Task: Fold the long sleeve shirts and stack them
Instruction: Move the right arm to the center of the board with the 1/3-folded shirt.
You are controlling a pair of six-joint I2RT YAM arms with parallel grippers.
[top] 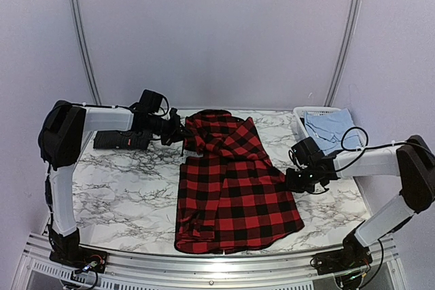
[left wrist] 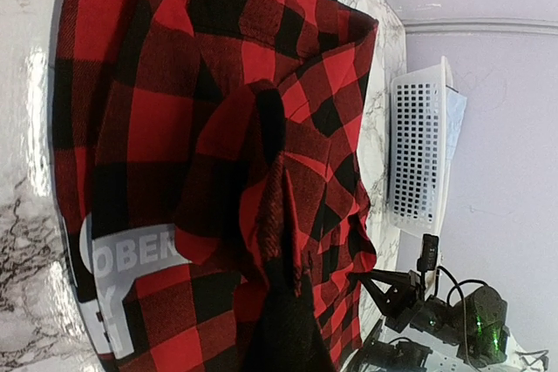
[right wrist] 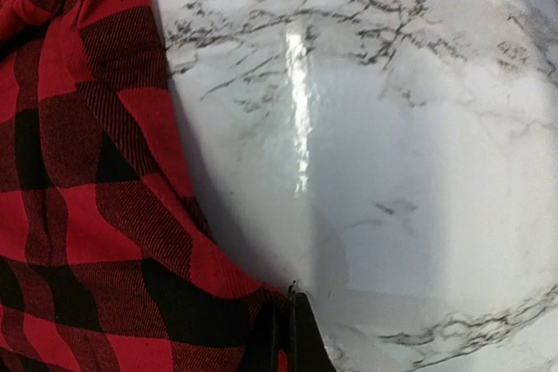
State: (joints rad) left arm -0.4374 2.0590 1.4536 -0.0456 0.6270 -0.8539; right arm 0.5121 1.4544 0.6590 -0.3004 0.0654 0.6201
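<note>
One long sleeve shirt, red-and-black plaid [top: 234, 188], lies spread across the middle of the marble table [top: 122, 188]. My left gripper [top: 178, 132] is shut on a bunch of cloth at the shirt's far left shoulder. In the left wrist view that fold [left wrist: 277, 206] rises toward the camera and hides the fingers. White lettering on a patch [left wrist: 131, 259] shows beside it. My right gripper [top: 291, 180] sits at the shirt's right edge. Its fingers [right wrist: 292, 328] are pressed together with the cloth's edge [right wrist: 218, 276] running into them. I cannot make out a charcoal shirt.
A white slotted basket [top: 314, 110] stands at the back right corner with a light blue cloth [top: 329, 130] in it; the basket [left wrist: 418, 154] also shows in the left wrist view. Bare marble lies left of the shirt. The table's near edge is a metal rail [top: 217, 263].
</note>
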